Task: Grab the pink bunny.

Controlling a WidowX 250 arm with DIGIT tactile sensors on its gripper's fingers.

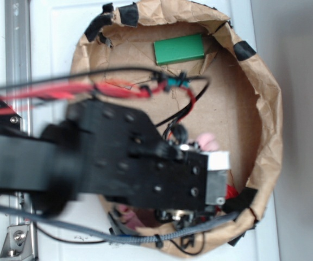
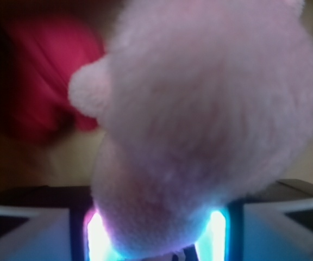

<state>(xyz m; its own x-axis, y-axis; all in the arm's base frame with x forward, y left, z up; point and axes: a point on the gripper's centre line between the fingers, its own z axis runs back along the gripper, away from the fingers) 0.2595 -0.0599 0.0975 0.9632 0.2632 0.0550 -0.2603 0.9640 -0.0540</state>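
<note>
The pink bunny (image 2: pixel 211 103) fills most of the wrist view, pale and fluffy, with a stubby limb sticking out to the left. Its lower end sits between my gripper's (image 2: pixel 155 236) two lit pads (image 2: pixel 95 234) and touches both, so the gripper is shut on it. In the exterior view my arm covers most of the bunny, and only a small pink part (image 1: pixel 207 142) shows beside the gripper (image 1: pixel 213 174), just right of the middle of the bin.
A round bin with crumpled brown paper walls (image 1: pixel 265 109) and black tape encloses everything. A green block (image 1: pixel 179 49) lies at the far side. A red fabric lump (image 2: pixel 42 103) sits just left of the bunny, near the right wall (image 1: pixel 231 191). Cables hang from the arm.
</note>
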